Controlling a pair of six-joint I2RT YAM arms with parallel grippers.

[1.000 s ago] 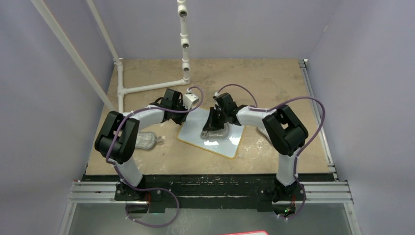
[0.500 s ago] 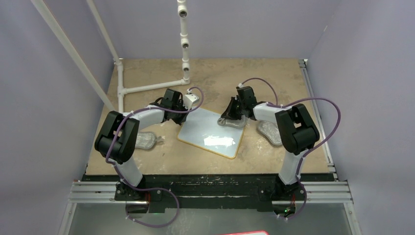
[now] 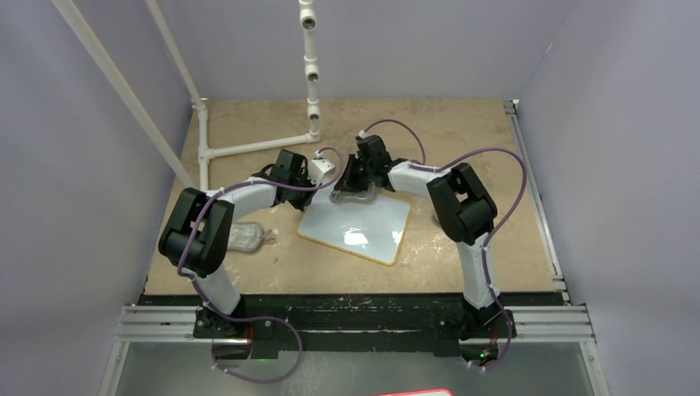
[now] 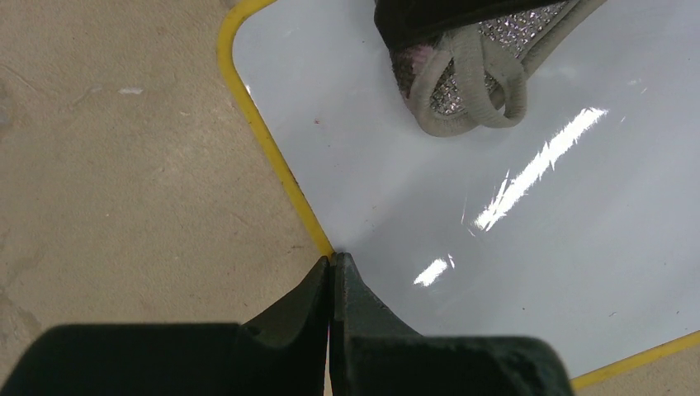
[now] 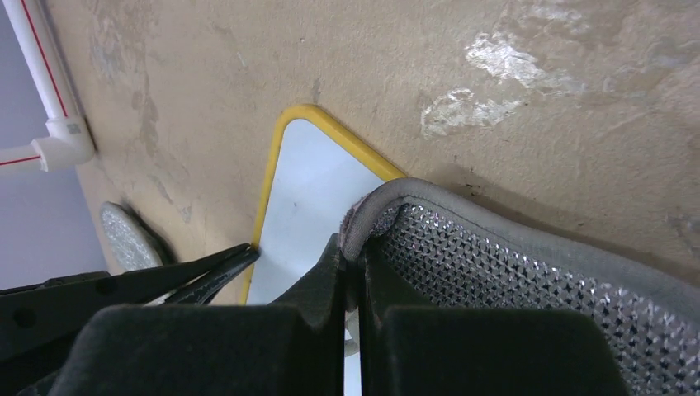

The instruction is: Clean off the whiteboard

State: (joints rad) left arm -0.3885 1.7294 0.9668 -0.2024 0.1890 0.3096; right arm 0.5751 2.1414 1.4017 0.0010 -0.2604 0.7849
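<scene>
The whiteboard lies flat mid-table, white with a yellow rim, with a small reddish speck showing. My left gripper is shut on the board's yellow left rim. My right gripper is shut on a grey oval cloth pad and holds it on the board's far corner. In the right wrist view the jaws pinch the pad's edge over the board. The pad also shows in the left wrist view.
A second grey pad lies on the table left of the board, also seen in the right wrist view. A white pipe frame stands at the back, with a bar along the table. My left gripper's fingers lie close to the right jaws.
My right gripper has swept the pad from the board's middle out to its right edge, then back across to the far left corner. The left gripper has stayed on the rim.
</scene>
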